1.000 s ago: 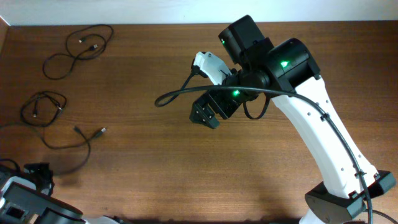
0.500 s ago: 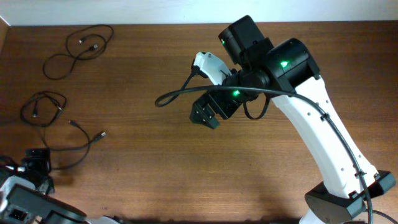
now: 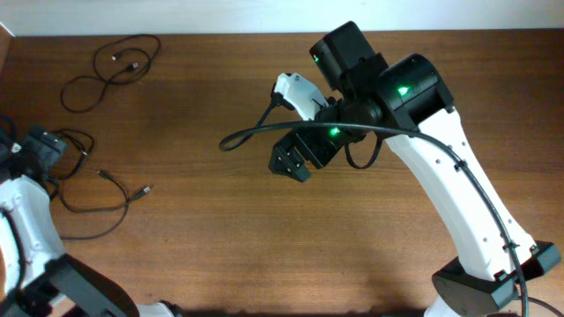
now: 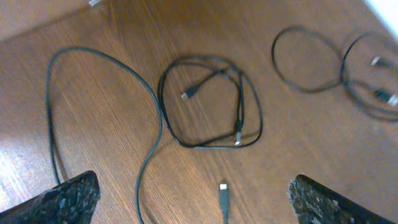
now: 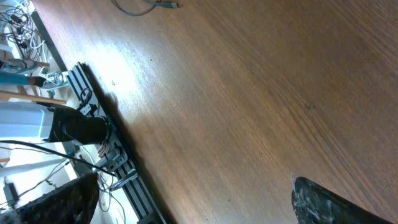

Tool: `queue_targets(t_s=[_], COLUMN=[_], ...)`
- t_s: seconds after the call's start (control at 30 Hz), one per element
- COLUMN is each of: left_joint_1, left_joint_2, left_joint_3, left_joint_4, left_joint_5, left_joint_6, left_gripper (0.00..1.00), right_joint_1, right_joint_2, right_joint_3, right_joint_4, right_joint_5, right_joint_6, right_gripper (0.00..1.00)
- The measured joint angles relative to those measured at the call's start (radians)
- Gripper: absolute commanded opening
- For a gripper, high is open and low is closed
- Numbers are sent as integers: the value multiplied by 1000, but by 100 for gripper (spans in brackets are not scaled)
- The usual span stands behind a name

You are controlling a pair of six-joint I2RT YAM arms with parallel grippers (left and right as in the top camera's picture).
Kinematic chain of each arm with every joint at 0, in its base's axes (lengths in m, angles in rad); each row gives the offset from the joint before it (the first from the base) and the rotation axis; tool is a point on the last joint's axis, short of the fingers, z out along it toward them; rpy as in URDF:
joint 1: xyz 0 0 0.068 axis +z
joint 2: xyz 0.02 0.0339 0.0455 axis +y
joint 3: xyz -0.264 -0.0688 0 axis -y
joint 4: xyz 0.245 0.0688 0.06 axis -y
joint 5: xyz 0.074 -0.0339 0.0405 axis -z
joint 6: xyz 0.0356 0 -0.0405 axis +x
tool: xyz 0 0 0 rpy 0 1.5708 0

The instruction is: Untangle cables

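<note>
Three thin black cables lie at the table's left. A looped cable (image 3: 110, 72) is at the far left corner. A small coil (image 3: 77, 139) (image 4: 211, 146) lies below it. A long loose cable (image 3: 115, 210) (image 4: 149, 112) curves past the coil, and one of its plugs (image 3: 145, 187) (image 4: 222, 186) lies apart from it. My left gripper (image 3: 37, 148) (image 4: 196, 202) hovers over the coil's near side, open, with only that plug, a strand of the long cable and bare wood between its fingertips (image 4: 68, 199). My right gripper (image 3: 291, 163) (image 5: 196, 205) hangs open over bare wood at the table's middle, holding nothing.
The right arm's thick black cable (image 3: 238, 136) arcs over the table's middle. In the right wrist view a metal rail (image 5: 102, 134) with loose wiring runs along the table's edge. The white wall borders the table's far edge (image 3: 220, 33).
My left arm swung from the front left corner toward the back and now stands over the coil, its jaws wide apart. The long cable shifted a little. The right arm stayed still.
</note>
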Motion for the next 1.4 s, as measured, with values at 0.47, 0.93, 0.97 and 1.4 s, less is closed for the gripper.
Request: queue_targets(t_s=[0.47,0.93,0.97,1.4], left_joint_1=[106,146,159,248], left_joint_2=[315,405,405,378], left_joint_3=[1,1,1,1], left_joint_4=[229,343,325,238], left_joint_5=[-11,7,2,-23], left_joint_6=[26,18,16,14], left_gripper=[88,1,0,99], right_joint_1=[0,0,0,0], right_joint_2=[0,0,0,0], right_joint_3=[0,0,0,0], right_joint_4=[-6,-7,-7,-7], right_joint_5=[0,0,0,0], right_joint_6=[0,12,12,13], right_gripper=[99,98,98,98])
